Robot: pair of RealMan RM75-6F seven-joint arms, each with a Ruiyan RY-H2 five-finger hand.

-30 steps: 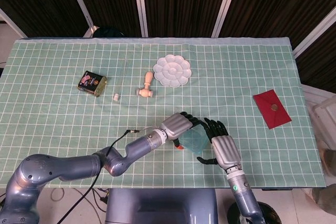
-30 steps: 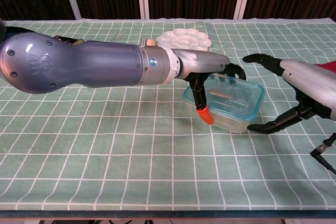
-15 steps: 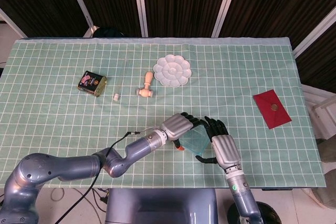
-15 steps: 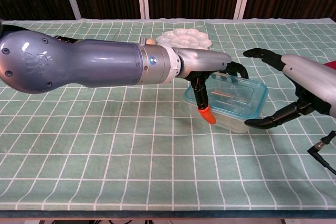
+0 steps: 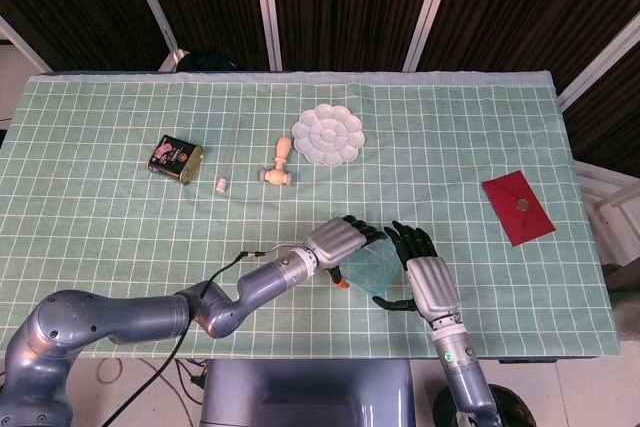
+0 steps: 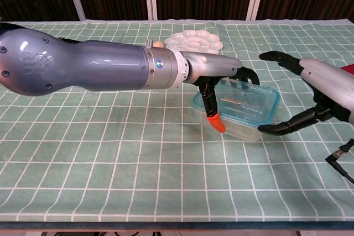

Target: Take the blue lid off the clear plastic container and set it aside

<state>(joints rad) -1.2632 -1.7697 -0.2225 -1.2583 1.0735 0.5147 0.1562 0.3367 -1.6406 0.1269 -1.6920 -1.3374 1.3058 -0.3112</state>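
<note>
The clear plastic container [image 6: 246,128] with its blue lid [image 5: 368,269] [image 6: 243,101] stands near the table's front edge, right of centre. My left hand [image 5: 340,240] [image 6: 221,77] grips the lid's left end, fingers curled over the far rim and the orange-tipped thumb [image 6: 214,122] down the near side. My right hand [image 5: 428,282] [image 6: 323,89] is open around the container's right end. Its fingers arch above and behind that end, and its thumb lies low by the near right corner. Whether the thumb touches the container cannot be told.
A white flower-shaped palette dish [image 5: 327,134] [image 6: 194,41] sits at the back centre. Left of it lie a wooden peg piece [image 5: 278,165], a small white piece [image 5: 220,185] and a tin [image 5: 176,159]. A red envelope [image 5: 517,207] lies far right. A cable [image 6: 338,157] hangs by my right wrist.
The container and lid have shifted very slightly under my left hand. My right hand has risen a little, its thumb staying low by the container's corner.
</note>
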